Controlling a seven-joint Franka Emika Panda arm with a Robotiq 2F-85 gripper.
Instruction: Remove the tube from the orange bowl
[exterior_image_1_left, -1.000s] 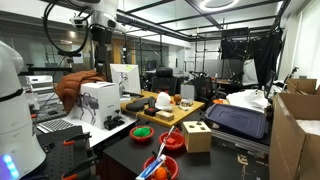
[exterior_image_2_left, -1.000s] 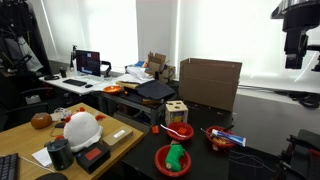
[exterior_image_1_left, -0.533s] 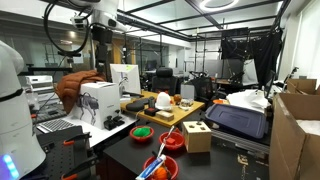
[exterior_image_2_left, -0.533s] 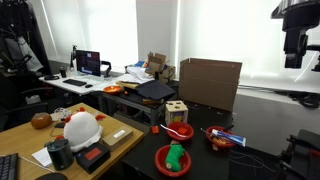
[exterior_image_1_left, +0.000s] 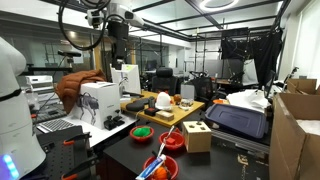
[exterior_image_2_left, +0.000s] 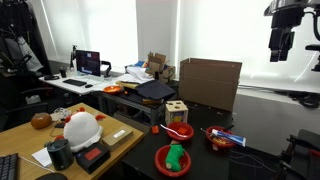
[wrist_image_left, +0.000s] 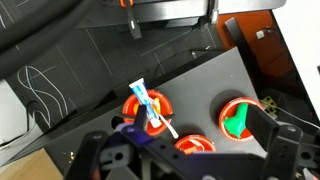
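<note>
Three reddish bowls sit in a loose cluster on the dark table (wrist_image_left: 205, 75), and the one I care about, the orange bowl (wrist_image_left: 129, 108), is the leftmost of them in my wrist view. The tube (wrist_image_left: 148, 108) lies across it, touching the bowl. Its long axis runs diagonally from upper left to lower right in that view, with the pale flat end poking out past the upper rim and the other end lying inside the bowl. In an exterior view the tube (exterior_image_1_left: 161, 163) leans up out of the bowl on a slant rather than lying flat. Of the other two bowls, one (wrist_image_left: 224, 108) holds a green object (wrist_image_left: 238, 122) and the third (wrist_image_left: 193, 147) is partly hidden behind my gripper's body. The gripper (exterior_image_2_left: 278, 50) hangs high above the table, well apart from all the bowls, pointing down. In the wrist view its dark fingers (wrist_image_left: 272, 135) stand wide apart with nothing between them, the bowls showing through the gap far below. A wooden block (exterior_image_2_left: 176, 110) with shaped holes stands near the bowls on the same dark top, and a large cardboard box (exterior_image_2_left: 210, 82) stands behind it. Around me is a cluttered lab: a lighter wooden desk (exterior_image_2_left: 25, 135) beside the dark table carries a white rounded object (exterior_image_2_left: 80, 128), further desks hold monitors and equipment, and bright windows (exterior_image_2_left: 155, 30) fill the back wall.
</note>
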